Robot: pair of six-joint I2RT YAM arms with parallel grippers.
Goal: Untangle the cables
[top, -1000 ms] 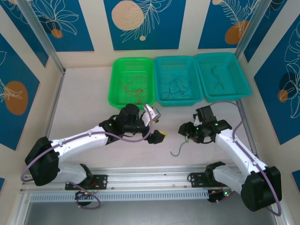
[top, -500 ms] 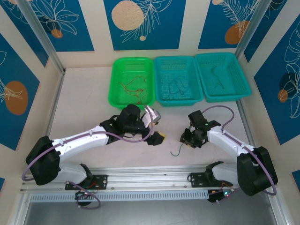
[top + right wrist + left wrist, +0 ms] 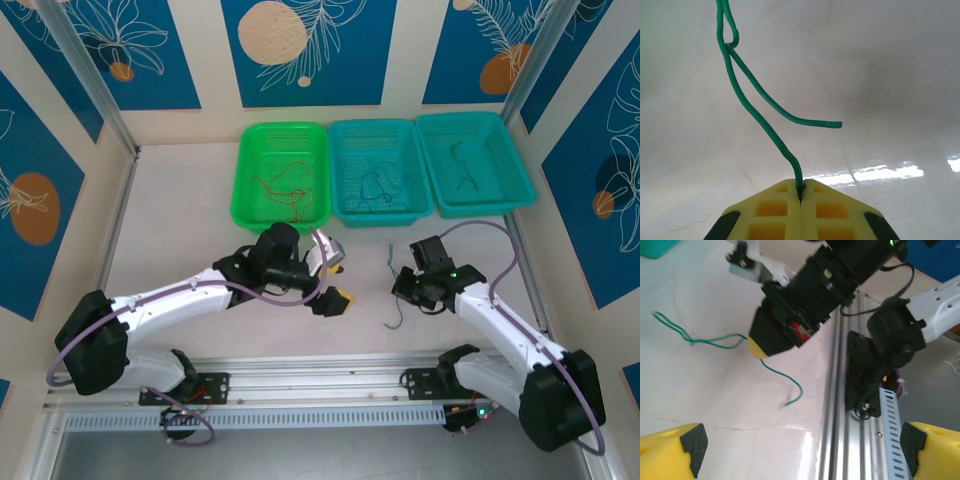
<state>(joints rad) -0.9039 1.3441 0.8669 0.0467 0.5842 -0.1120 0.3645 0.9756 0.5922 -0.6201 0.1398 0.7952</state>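
One green cable held up, the rest lying in baskets.
We see a thin green cable [image 3: 397, 310] [image 3: 705, 341] [image 3: 812, 123] clamped mid-length in the right gripper [image 3: 402, 288] [image 3: 800, 192], both ends hanging loose. The red cables [image 3: 285, 190] lie in the green basket [image 3: 240, 172], a blue cable [image 3: 375, 183] in the middle basket [image 3: 382, 216] and a second green cable [image 3: 462, 165] in the right basket [image 3: 485, 208].

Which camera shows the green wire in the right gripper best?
Right wrist: the green wire is close up, pinched in the right gripper, looped above. Left wrist shows it side-on, trailing both ways; top external, a faint thread.

Grn cable [image 3: 812, 122], yellow right end effector [image 3: 801, 194], grn basket [image 3: 280, 222], teal baskets [image 3: 380, 217].
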